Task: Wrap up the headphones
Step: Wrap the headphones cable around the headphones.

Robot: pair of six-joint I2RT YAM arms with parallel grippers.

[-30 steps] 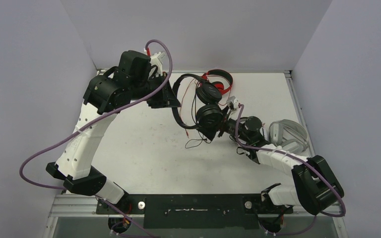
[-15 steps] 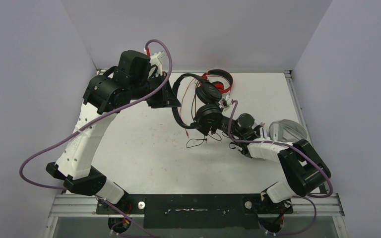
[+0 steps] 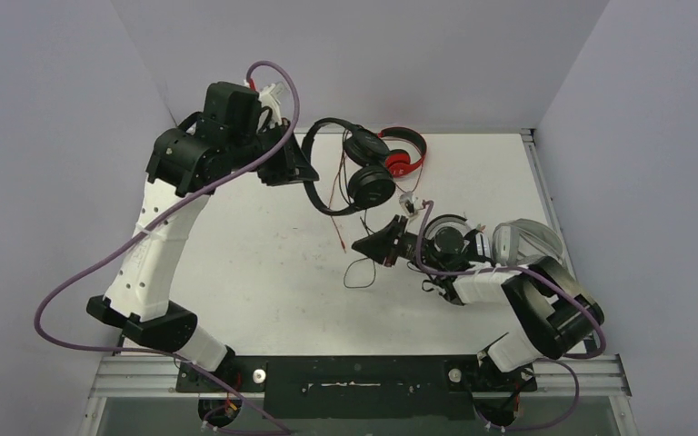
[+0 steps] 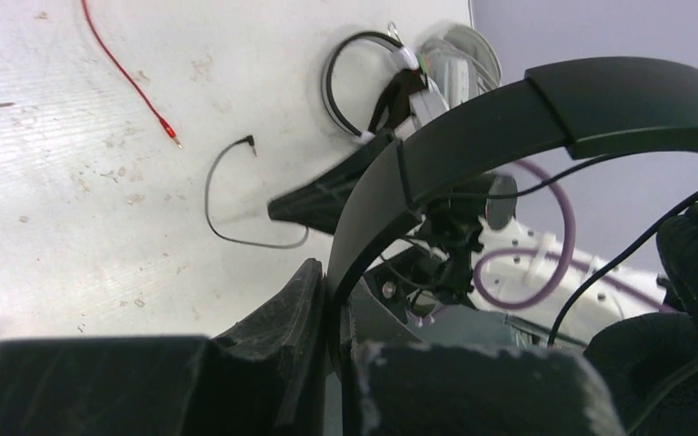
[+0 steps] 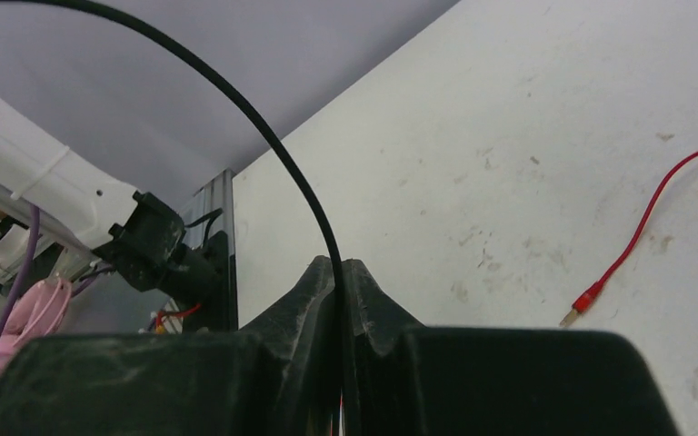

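The black headphones [image 3: 368, 168] hang above the table, and my left gripper [image 3: 308, 173] is shut on their headband [image 4: 509, 118]. In the left wrist view that gripper [image 4: 334, 282] pinches the band's lower end. Their thin black cable [image 3: 358, 272] loops down to the table. My right gripper [image 3: 364, 247] is shut on this cable [image 5: 236, 100], which runs up out of its closed jaws [image 5: 338, 268]. The red headphones [image 3: 402, 151] lie at the back, and their red cable [image 3: 335, 222] trails forward, its plug [image 5: 589, 296] lying on the table.
Light grey headphones [image 3: 527, 243] lie at the right edge. A white-and-black pair [image 3: 450, 238] lies under my right arm. Purple walls close in the table [image 3: 254, 272] at the back and on both sides.
My right gripper moved left and nearer, away from the earcups, and closed on the black cable. My left arm carried the black headphones slightly toward the back left.
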